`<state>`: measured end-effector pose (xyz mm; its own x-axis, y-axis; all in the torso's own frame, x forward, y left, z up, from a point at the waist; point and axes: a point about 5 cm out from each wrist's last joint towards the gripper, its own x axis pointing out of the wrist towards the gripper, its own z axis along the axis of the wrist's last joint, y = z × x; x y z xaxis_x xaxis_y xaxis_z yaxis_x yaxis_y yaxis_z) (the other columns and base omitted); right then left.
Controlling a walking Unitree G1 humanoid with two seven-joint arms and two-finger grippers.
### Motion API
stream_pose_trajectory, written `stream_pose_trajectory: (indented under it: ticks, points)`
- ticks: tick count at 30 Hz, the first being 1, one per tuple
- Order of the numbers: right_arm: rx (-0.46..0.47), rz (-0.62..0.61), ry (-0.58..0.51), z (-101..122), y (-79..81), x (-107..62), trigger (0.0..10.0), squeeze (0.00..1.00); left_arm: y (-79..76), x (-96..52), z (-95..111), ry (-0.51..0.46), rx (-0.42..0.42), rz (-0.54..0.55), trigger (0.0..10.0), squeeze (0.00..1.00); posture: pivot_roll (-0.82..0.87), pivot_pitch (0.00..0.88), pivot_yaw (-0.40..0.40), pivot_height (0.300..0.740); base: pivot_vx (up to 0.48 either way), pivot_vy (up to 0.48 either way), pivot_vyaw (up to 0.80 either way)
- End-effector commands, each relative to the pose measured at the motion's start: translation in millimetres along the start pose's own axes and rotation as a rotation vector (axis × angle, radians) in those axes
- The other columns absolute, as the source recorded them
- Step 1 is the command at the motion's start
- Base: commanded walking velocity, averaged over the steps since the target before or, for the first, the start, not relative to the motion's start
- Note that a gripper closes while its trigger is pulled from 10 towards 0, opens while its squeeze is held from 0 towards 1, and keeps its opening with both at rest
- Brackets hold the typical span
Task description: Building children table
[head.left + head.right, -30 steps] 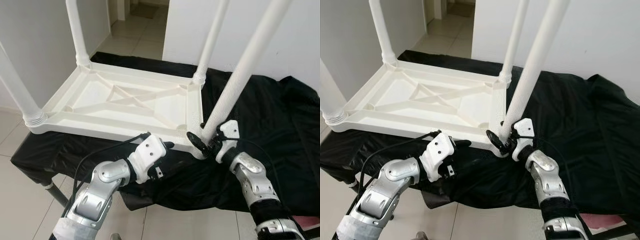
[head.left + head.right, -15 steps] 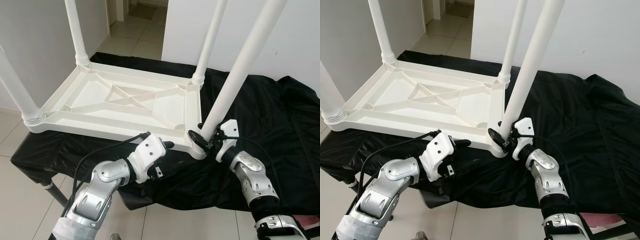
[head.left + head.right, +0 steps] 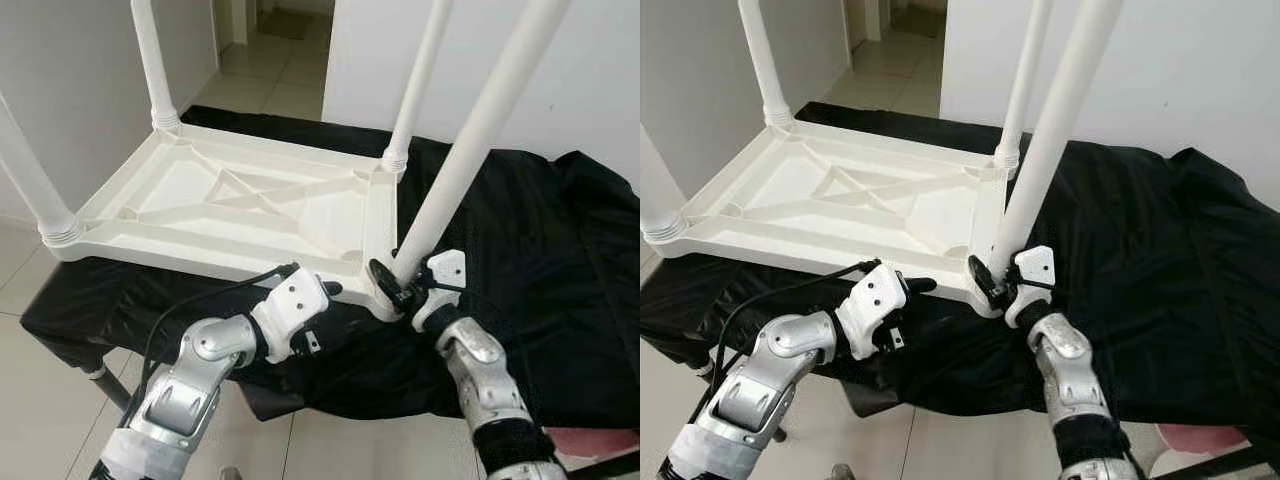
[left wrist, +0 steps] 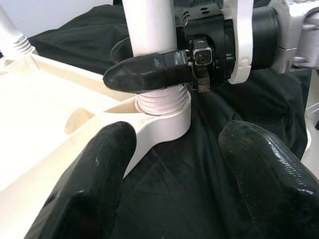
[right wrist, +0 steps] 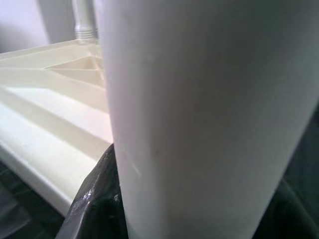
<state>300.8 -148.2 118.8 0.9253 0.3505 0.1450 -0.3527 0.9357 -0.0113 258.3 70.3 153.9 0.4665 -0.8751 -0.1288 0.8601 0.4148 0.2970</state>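
A white plastic table (image 3: pixel 170 235) lies upside down on a surface draped in black cloth (image 3: pixel 540 260). Three legs stand screwed into its corners. The fourth leg (image 3: pixel 470 140) leans to the right, its threaded end (image 4: pixel 163 102) seated in the near right corner socket (image 4: pixel 169 124). My right gripper (image 3: pixel 398 287) is shut on this leg just above the socket, one black finger (image 4: pixel 149 69) wrapping it. My left gripper (image 4: pixel 174 164) is open just in front of that corner, beside the table's front edge, holding nothing. In the right wrist view the leg (image 5: pixel 199 119) sits close against a finger (image 5: pixel 97 204).
The cloth hangs over the front edge above a tiled floor (image 3: pixel 30 400). A white wall (image 3: pixel 600 80) rises behind on the right, and a doorway (image 3: pixel 270 60) opens behind the table. The upright legs (image 3: pixel 150 60) stand tall at the far corners.
My right gripper has turned slightly and its forearm has swung left, the leg's base staying at the corner socket. The left gripper has hardly moved.
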Motion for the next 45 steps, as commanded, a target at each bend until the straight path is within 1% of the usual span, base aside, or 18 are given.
stream_pose_trajectory:
  ticks: [1,4,6,7,9,11,13,14,15,16,18,29,30,31,32,37,44,45]
  points:
    - [0.021,-0.101,0.039,-4.8,3.2,-3.4,10.0,0.00,1.6,1.8,-1.0,0.001,-0.002,0.039,10.0,0.00,0.03,0.023,-0.041,0.740,0.000,0.000,0.00]
    - [0.021,-0.101,0.039,-4.8,3.2,-3.4,10.0,0.00,1.6,1.8,-1.0,0.001,-0.002,0.039,10.0,0.00,0.03,0.023,-0.041,0.740,0.000,0.000,0.00]
    - [0.037,-0.220,0.068,-8.3,8.6,-6.8,10.0,0.00,1.1,1.7,-1.0,-0.001,-0.004,0.042,10.0,0.00,0.03,0.027,-0.043,0.740,0.000,0.000,0.00]
    - [0.037,-0.220,0.068,-8.3,8.6,-6.8,10.0,0.00,1.1,1.7,-1.0,-0.001,-0.004,0.042,10.0,0.00,0.03,0.027,-0.043,0.740,0.000,0.000,0.00]
    - [0.056,-0.312,0.089,-11.1,14.9,-8.8,10.0,0.00,0.8,1.8,-0.9,-0.002,-0.005,0.043,10.0,0.00,0.03,0.031,-0.047,0.740,0.000,0.000,0.00]
    - [0.056,-0.312,0.089,-11.1,14.9,-8.8,10.0,0.00,0.8,1.8,-0.9,-0.002,-0.005,0.043,10.0,0.00,0.03,0.031,-0.047,0.740,0.000,0.000,0.00]
    - [0.075,-0.380,0.120,-13.3,22.0,-9.1,10.0,0.00,0.5,1.9,-1.4,-0.001,-0.005,0.044,10.0,0.00,0.03,0.033,-0.049,0.740,0.000,0.000,0.00]
    - [0.106,-0.410,0.130,-14.0,29.0,-7.9,10.0,0.00,0.6,1.9,-1.4,-0.002,-0.005,0.047,10.0,0.00,0.03,0.036,-0.055,0.740,0.000,0.000,0.00]
    - [0.106,-0.410,0.130,-14.0,29.0,-7.9,10.0,0.00,0.6,1.9,-1.4,-0.002,-0.005,0.047,10.0,0.00,0.03,0.036,-0.055,0.740,0.000,0.000,0.00]
    - [0.129,-0.429,0.136,-14.3,33.9,-7.0,10.0,0.00,0.6,1.9,-1.4,-0.002,-0.005,0.049,10.0,0.00,0.03,0.036,-0.055,0.740,0.000,0.000,0.00]
    - [0.131,-0.417,0.129,-12.2,35.5,-6.1,10.0,0.00,0.4,1.9,-1.1,-0.003,-0.007,0.052,10.0,0.00,0.04,0.036,-0.058,0.740,0.000,0.000,0.00]
    - [0.182,-0.415,0.123,-7.4,34.9,-5.4,10.0,0.00,2.8,1.7,-2.4,0.005,-0.001,0.062,10.0,0.00,0.03,0.036,-0.061,0.740,0.000,0.000,0.00]
    - [0.185,-0.404,0.117,-6.9,34.0,-5.5,10.0,0.31,2.8,2.2,-2.3,0.004,0.000,0.063,10.0,0.00,0.03,0.038,-0.062,0.740,0.000,0.000,0.00]
    - [0.185,-0.404,0.117,-6.9,34.0,-5.5,10.0,0.31,2.8,2.2,-2.3,0.004,0.000,0.063,10.0,0.00,0.03,0.038,-0.062,0.740,0.000,0.000,0.00]
    - [0.202,-0.391,0.100,-5.4,33.0,-6.2,10.0,1.00,2.6,2.7,-2.0,0.001,-0.002,0.064,10.0,0.00,0.03,0.038,-0.063,0.740,0.000,0.000,0.00]
    - [0.175,-0.341,0.071,-0.5,26.9,-12.8,10.0,1.00,0.8,3.2,-2.4,0.001,-0.005,0.061,10.0,0.00,0.03,0.040,-0.064,0.740,0.000,0.000,0.00]
    - [0.184,-0.268,0.055,1.0,21.3,-22.1,10.0,1.00,1.1,2.4,-1.7,-0.001,-0.007,0.062,10.0,0.00,0.03,0.040,-0.064,0.740,0.000,0.000,0.00]
    - [0.186,-0.235,0.053,1.2,20.5,-23.5,10.0,1.00,0.9,2.3,-1.6,-0.002,-0.009,0.061,10.0,0.00,0.03,0.040,-0.064,0.740,0.000,0.000,0.00]
